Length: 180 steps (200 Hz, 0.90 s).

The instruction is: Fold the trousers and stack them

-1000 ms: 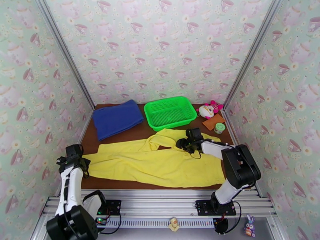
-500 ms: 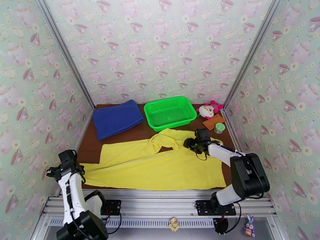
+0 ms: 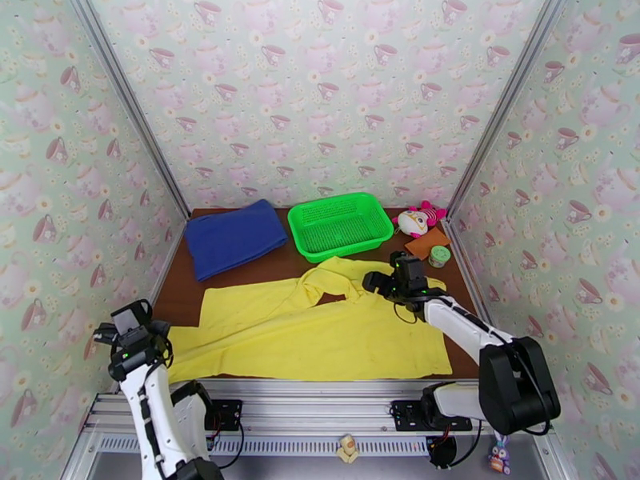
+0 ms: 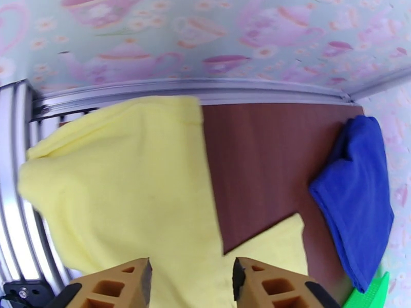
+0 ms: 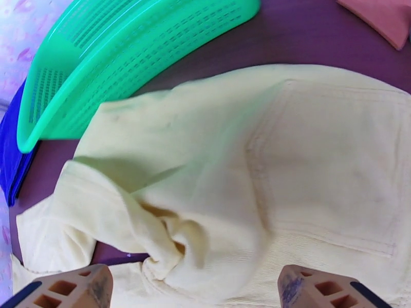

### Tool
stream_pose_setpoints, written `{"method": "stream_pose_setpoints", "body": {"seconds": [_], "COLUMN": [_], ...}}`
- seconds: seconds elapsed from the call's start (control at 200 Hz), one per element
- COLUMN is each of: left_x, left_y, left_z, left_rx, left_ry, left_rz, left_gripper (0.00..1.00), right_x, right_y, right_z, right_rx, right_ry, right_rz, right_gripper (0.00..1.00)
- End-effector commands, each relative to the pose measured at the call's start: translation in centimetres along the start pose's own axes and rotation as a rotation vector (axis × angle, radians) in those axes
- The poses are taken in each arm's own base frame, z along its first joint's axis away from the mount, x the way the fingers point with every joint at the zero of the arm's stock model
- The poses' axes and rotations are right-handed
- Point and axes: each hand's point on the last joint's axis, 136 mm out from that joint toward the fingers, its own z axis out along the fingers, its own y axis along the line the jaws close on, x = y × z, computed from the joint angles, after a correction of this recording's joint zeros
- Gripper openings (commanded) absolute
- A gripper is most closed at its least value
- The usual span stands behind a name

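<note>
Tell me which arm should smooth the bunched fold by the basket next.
Right, probably. The right pincer hangs open directly over the bunched fold in the trousers, beside the basket. The left pincer, also open, sits over the leg ends at the near left, well away.

The trousers lie spread on the worktop between the 2 tools: leg ends beneath the left tool, bunched part beneath the right tool. Beyond the right tool sits the basket (folded cloth to its left, toy to its right).
</note>
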Motion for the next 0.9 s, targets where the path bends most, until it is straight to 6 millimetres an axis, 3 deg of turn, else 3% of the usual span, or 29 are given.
{"method": "stream_pose_setpoints", "body": {"seconds": [0.0, 0.095, 0.19, 0.331, 0.401, 0.551, 0.741, 0.821, 0.896], "left_x": [1.7, 4.3, 6.5, 7.3, 6.6, 6.0, 9.7, 11.0, 11.2], "left_y": [-4.8, -7.5, -9.4, -11.8, -12.6, -11.5, -11.0, -11.3, -11.8], "left_z": [3.3, 6.5, 8.5, 10.4, 11.2, 12.9, 15.4, 15.8, 15.4], "left_rx": [0.095, 0.119, 0.169, 0.053, -0.037, -0.169, -0.130, -0.117, -0.096], "left_ry": [0.139, 0.303, 0.414, 0.321, 0.277, 0.245, 0.373, 0.407, 0.400], "left_rz": [0.210, 0.364, 0.369, 0.585, 0.662, 0.751, 0.768, 0.802, 0.803], "left_gripper": [0.55, 0.57, 0.57, 0.61, 0.62, 0.64, 0.63, 0.53, 0.27], "right_x": [0.5, 0.9, 0.9, 0.9, 1.0, 1.3, 0.7, 0.3, -0.1], "right_y": [2.5, 4.0, 4.4, 4.9, 4.7, 4.6, 3.5, 2.0, 0.3], "right_z": [0.7, 0.8, 0.6, 0.5, 0.9, 1.6, 1.9, 1.8, 1.7], "right_rx": [-0.026, -0.078, -0.089, -0.111, -0.102, -0.106, -0.118, -0.092, -0.058], "right_ry": [0.039, 0.045, 0.048, 0.050, 0.060, 0.081, 0.081, 0.068, 0.042], "right_rz": [-0.117, -0.145, -0.156, -0.158, -0.155, -0.124, -0.050, -0.007, 0.044], "right_gripper": [0.92, 0.92, 0.92, 0.93, 0.94, 0.96, 0.96, 0.96, 0.96]}}
